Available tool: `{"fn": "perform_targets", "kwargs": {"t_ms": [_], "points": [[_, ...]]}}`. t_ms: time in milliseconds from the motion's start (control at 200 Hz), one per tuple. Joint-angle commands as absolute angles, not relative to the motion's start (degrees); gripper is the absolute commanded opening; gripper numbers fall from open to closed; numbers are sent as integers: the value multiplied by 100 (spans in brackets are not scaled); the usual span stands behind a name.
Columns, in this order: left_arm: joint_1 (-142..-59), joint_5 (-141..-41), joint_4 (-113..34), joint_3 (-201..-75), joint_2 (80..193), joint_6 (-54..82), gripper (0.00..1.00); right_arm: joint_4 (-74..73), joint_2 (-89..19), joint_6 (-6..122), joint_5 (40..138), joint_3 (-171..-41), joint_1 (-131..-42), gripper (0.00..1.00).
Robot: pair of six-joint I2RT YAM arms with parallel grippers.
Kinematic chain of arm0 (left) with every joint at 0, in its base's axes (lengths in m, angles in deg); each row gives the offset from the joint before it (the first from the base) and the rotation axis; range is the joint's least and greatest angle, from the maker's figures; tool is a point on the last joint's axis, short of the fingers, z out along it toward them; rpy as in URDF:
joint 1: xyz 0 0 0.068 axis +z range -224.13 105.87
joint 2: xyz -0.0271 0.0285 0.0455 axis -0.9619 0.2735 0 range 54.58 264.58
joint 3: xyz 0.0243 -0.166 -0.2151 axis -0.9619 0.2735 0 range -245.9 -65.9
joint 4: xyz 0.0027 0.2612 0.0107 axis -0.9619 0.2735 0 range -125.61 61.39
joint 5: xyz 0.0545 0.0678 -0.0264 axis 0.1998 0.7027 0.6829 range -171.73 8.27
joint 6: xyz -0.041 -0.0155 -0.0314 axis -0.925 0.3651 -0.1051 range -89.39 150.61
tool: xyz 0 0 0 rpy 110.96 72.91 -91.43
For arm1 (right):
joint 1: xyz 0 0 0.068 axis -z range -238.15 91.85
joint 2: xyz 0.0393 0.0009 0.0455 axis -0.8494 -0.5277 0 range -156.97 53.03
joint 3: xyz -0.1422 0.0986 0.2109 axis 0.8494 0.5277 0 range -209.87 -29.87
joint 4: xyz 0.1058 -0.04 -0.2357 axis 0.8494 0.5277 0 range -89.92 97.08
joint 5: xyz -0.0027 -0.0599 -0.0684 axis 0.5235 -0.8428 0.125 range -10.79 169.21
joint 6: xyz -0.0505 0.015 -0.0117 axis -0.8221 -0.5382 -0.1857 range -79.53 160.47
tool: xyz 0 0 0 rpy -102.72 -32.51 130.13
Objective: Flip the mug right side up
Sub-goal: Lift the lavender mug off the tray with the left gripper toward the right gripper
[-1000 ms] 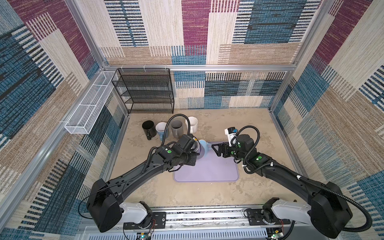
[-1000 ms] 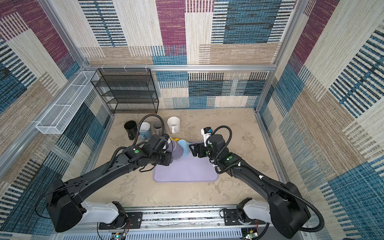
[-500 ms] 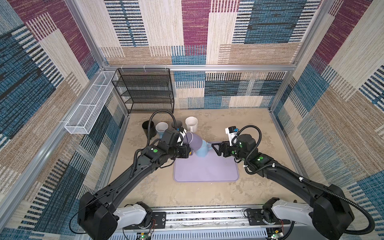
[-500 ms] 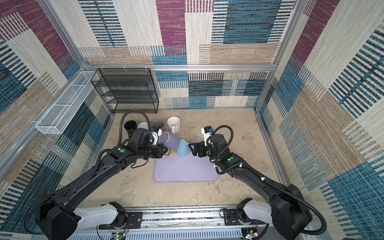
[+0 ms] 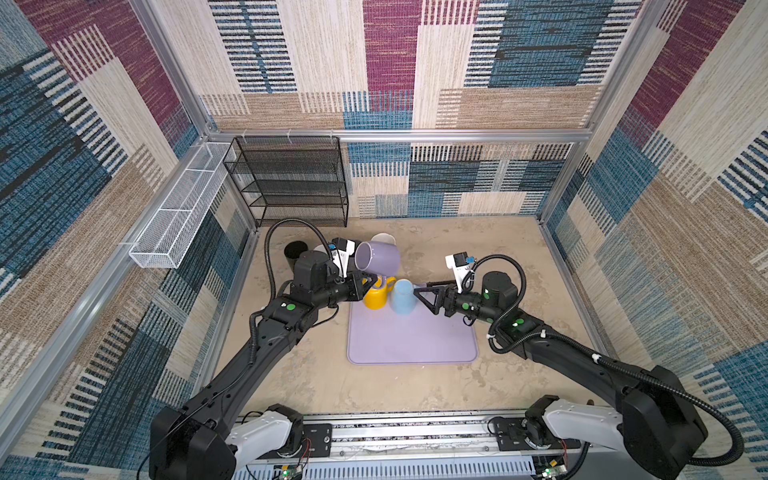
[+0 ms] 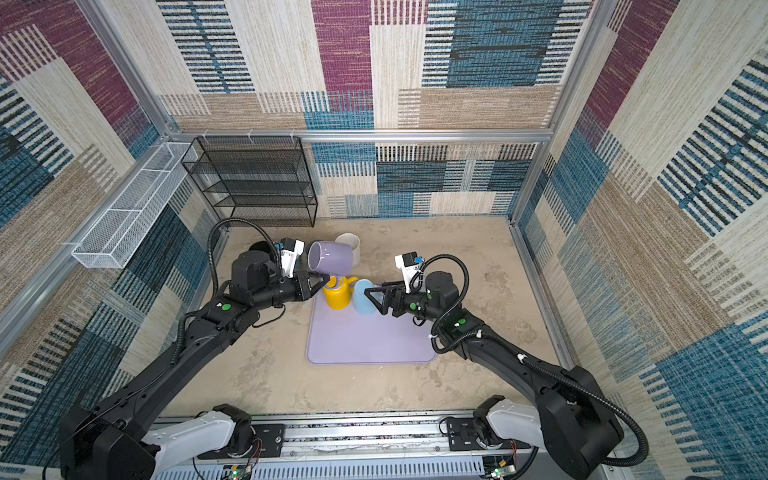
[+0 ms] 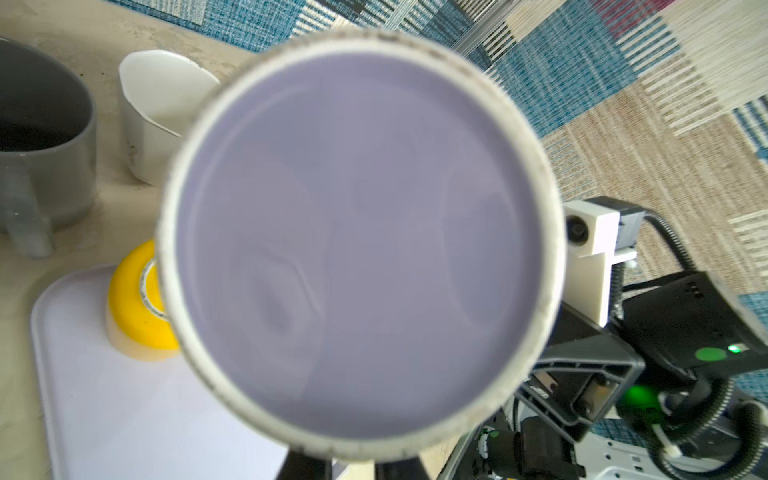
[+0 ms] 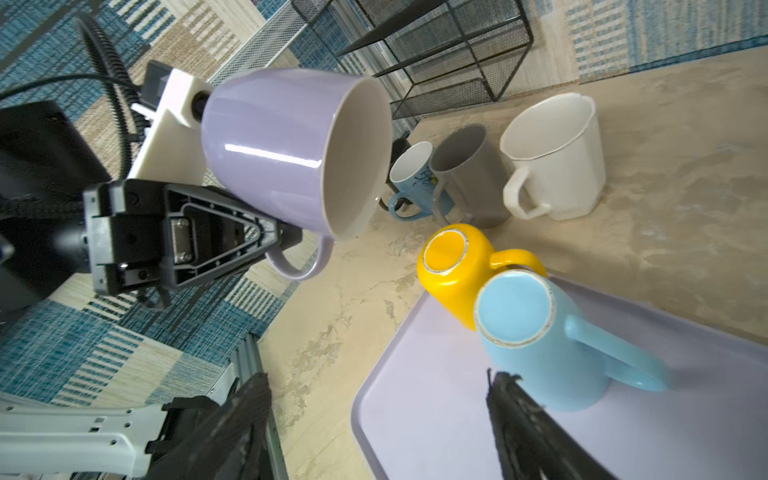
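Note:
A lavender mug hangs in the air on its side above the tray's far left corner. My left gripper is shut on its handle, which points down. The mug's base fills the left wrist view; its open mouth faces the right wrist view. My right gripper stands open and empty beside an upside-down light blue mug on the lavender tray.
An upside-down yellow mug stands at the tray's far left corner. Behind it stand upright white, grey, blue-and-white and black mugs. A black wire shelf and white wire basket are at the back left.
My left arm has lifted the lavender mug off the tray, carried it back and left and tipped it onto its side, uncovering the yellow mug. The right gripper has risen a little and turned.

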State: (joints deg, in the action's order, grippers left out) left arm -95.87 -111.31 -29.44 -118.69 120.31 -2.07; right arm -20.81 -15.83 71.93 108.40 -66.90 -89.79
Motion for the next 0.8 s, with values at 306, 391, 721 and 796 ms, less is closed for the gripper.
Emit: {"fn": "perform_targets", "kwargs": {"t_ms": [306, 391, 721, 796], "points": [[-9551, -12457, -5824, -11250, 11857, -1142, 0, -4223, -1928, 8092, 11923, -6608, -9010, 81], [-9552, -12549, -6129, -11174, 11885, -1285, 0, -4430, -1998, 8189, 11967, -6633, -9032, 76], [-9572, -12944, -7241, -11020, 12175, -1809, 0, -4805, -2239, 8326, 12000, -6884, -9155, 62], [-9576, -12984, -7334, -10986, 12163, -1842, 0, -4809, -2286, 8351, 11952, -6947, -9157, 60]]}}
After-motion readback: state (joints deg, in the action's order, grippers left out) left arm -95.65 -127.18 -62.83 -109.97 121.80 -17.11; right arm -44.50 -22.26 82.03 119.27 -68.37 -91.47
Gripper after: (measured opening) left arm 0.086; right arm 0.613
